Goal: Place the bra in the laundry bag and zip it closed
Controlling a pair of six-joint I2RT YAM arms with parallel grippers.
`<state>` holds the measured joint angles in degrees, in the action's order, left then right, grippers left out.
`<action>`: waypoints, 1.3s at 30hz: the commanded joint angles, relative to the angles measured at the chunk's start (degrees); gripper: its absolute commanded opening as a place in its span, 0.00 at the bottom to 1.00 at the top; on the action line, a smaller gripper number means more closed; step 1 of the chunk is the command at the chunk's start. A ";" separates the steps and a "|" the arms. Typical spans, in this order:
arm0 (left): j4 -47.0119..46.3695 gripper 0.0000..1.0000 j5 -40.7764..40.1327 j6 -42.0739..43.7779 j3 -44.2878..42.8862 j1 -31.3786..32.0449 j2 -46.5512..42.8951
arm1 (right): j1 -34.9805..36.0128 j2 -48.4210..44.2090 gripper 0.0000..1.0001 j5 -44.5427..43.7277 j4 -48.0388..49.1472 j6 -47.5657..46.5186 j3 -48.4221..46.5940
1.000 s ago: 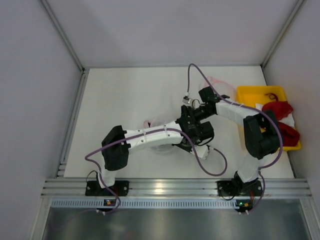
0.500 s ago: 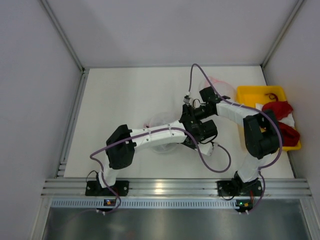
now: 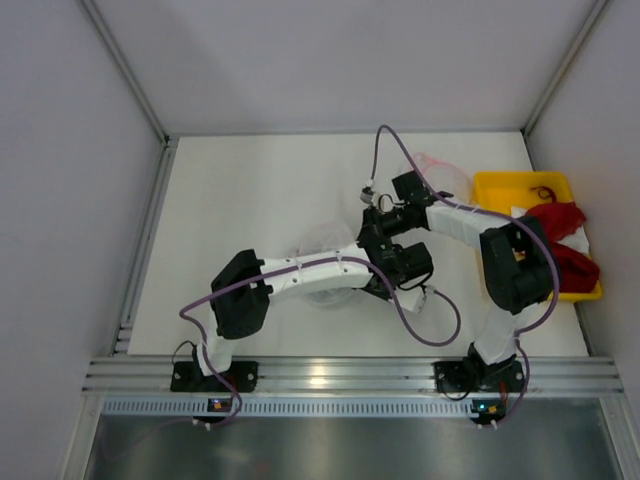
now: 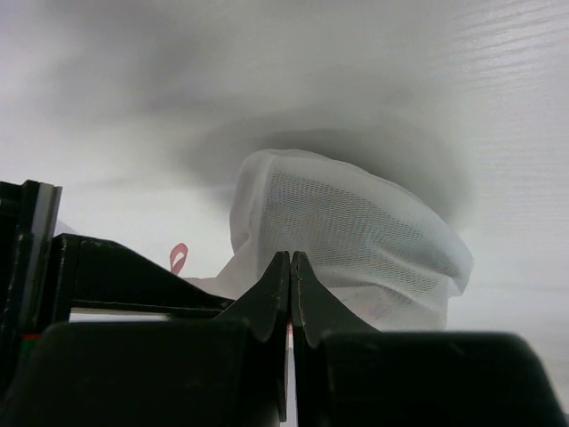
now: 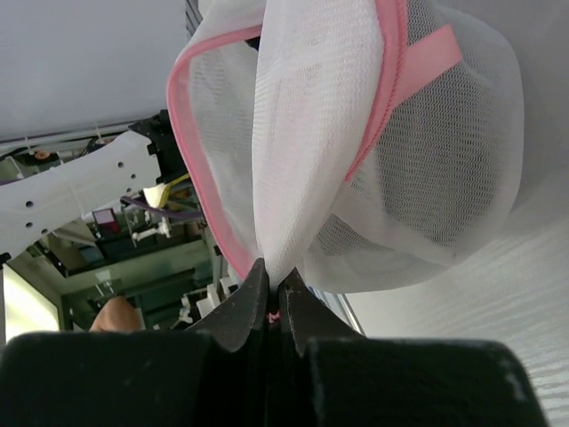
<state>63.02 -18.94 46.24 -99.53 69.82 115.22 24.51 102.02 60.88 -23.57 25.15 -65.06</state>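
Note:
The laundry bag (image 3: 318,246) is a translucent white mesh pouch at mid-table, mostly under my left arm. My left gripper (image 3: 380,250) is shut, its tips pressed against the bag's mesh (image 4: 356,231), with a sliver of pink trim in the slit between the jaws. In the right wrist view the bag (image 5: 311,133) hangs lifted in front of the camera. Its pink zip trim (image 5: 191,169) curves around an open rim. My right gripper (image 5: 274,271) is shut on a fold of its white mesh; from above it (image 3: 381,222) sits just beyond the left one. The bra is hidden in every view.
A second mesh pouch (image 3: 445,176) lies at the back right. Beside it, a yellow tray (image 3: 510,186) holds red garments (image 3: 560,216) that spill over its right rim. Both arms cross closely at mid-table. Grey walls close in the table on three sides.
My right gripper has gone from open to shut on the bag's mesh. My left arm shifted slightly right and stayed shut.

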 commanded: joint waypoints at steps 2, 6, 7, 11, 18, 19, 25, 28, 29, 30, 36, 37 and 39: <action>-0.53 0.00 2.24 -2.73 2.40 2.07 -5.00 | 0.01 1.95 0.00 -0.68 1.96 -1.41 -6.21; -0.45 0.00 1.45 -3.70 4.86 4.44 -7.10 | -0.08 4.33 0.00 -1.03 -0.85 -4.40 -10.17; -0.45 0.00 1.36 -3.96 5.91 4.97 -7.72 | -0.08 4.77 0.00 -1.20 -1.38 -5.19 -11.57; -0.36 0.00 0.92 -5.37 8.29 7.34 -10.27 | 0.01 7.13 0.00 -1.73 -3.14 -8.88 -14.48; -0.44 0.00 -1.97 -6.07 12.07 9.72 -13.71 | 0.01 8.99 0.00 -2.17 -3.76 -10.65 -17.30; -0.36 0.00 -2.59 -6.25 12.16 9.72 -13.71 | 0.10 8.73 0.00 -2.00 -3.76 -10.47 -17.38; -1.85 0.00 -6.71 -6.51 9.10 7.44 -10.19 | -0.25 6.80 0.67 -3.04 -11.99 -13.97 -20.45; -2.73 0.00 -9.44 -5.81 7.51 5.86 -8.70 | -1.22 4.87 0.79 -4.89 -16.14 -17.57 -20.73; -3.34 0.00 -10.15 -5.55 7.33 5.33 -8.43 | -1.48 4.51 0.79 -5.24 -19.03 -18.54 -20.55; -3.69 0.00 -10.76 -5.46 6.98 5.06 -8.17 | -2.01 4.07 0.79 -5.42 -20.27 -19.69 -20.37; -5.10 0.00 -11.29 -4.23 4.70 4.01 -6.41 | -2.01 0.99 0.72 -0.77 -19.25 -18.30 -14.14; -5.28 0.00 -11.47 -3.88 4.34 3.92 -5.98 | -1.66 0.82 0.70 0.02 -18.53 -16.81 -12.74; -5.98 0.00 -11.56 -3.61 3.73 3.74 -5.18 | -0.35 0.81 0.66 0.29 -17.65 -16.18 -11.85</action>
<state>59.55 -28.53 41.93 -93.06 73.73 108.95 22.85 105.32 58.52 -41.87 7.94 -78.15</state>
